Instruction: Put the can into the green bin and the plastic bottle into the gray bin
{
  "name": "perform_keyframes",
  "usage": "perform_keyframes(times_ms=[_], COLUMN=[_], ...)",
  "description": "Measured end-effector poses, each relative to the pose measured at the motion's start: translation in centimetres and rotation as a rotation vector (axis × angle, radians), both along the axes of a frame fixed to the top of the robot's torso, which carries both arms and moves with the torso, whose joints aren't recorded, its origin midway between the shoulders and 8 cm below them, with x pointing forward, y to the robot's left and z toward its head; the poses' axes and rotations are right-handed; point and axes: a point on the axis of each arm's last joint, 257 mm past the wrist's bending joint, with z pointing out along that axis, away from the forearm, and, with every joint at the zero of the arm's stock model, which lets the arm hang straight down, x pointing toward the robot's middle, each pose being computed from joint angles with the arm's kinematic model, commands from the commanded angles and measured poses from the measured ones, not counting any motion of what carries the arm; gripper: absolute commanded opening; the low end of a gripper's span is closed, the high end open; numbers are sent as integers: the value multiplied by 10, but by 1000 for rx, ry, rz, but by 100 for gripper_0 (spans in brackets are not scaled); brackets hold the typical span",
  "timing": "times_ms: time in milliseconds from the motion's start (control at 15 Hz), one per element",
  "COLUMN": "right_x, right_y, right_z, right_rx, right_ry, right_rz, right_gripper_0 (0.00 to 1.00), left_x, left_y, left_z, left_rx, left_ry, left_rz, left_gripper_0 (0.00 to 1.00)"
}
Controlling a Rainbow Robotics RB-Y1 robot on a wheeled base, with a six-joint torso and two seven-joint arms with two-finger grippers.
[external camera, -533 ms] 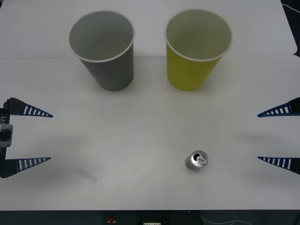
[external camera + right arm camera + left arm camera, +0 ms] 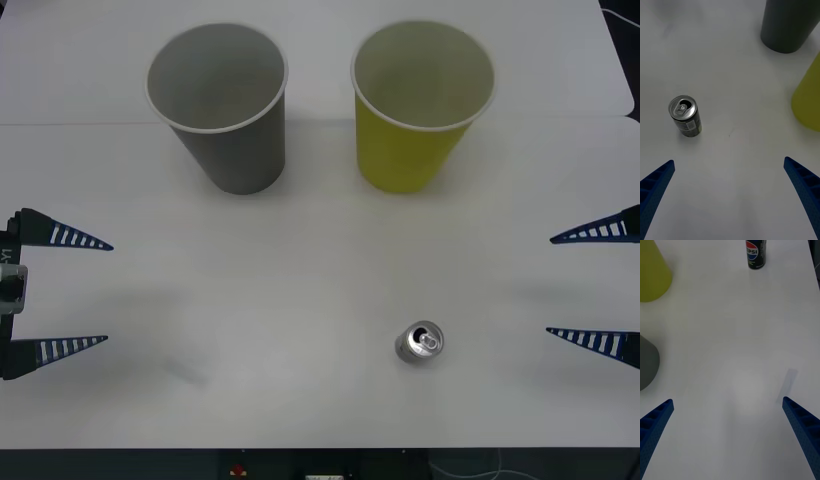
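The can (image 2: 419, 342) stands upright on the white table, silver with a pull-tab top, toward the front right. At the back are the gray bin (image 2: 218, 105) and, to its right, the green bin (image 2: 420, 105), both upright with their mouths up. My right gripper (image 2: 550, 286) hovers open at the right edge, the can (image 2: 685, 115) ahead of it and off to one side. My left gripper (image 2: 108, 293) waits open at the left edge, far from the can (image 2: 755, 254). The plastic bottle is out of view.
The table (image 2: 300, 250) has its front edge close below the can, and a seam runs across it behind the two bins. In the wrist views I see the gray bin (image 2: 790, 26) (image 2: 646, 363) and the green bin (image 2: 808, 101) (image 2: 651, 273).
My right gripper has shifted very slightly toward the back of the table. The can, both bins and the left gripper stay where they were.
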Motion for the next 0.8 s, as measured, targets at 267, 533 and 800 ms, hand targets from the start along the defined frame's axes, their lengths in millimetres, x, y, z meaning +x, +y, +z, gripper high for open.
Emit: perform_keyframes(times_ms=[267,533,800], right_x=[-3,-7,-8], right_y=[-11,-18,-17], right_z=[-17,-38,-59], right_rx=[25,60,95], right_ry=[50,57,37], right_rz=[-29,-5,42], right_gripper_0=[100,100,100], left_x=[0,0,0], left_y=[0,0,0], left_z=[0,0,0], left_rx=[0,0,0], left_ry=[0,0,0], left_rz=[0,0,0], left_gripper_0=[100,100,100])
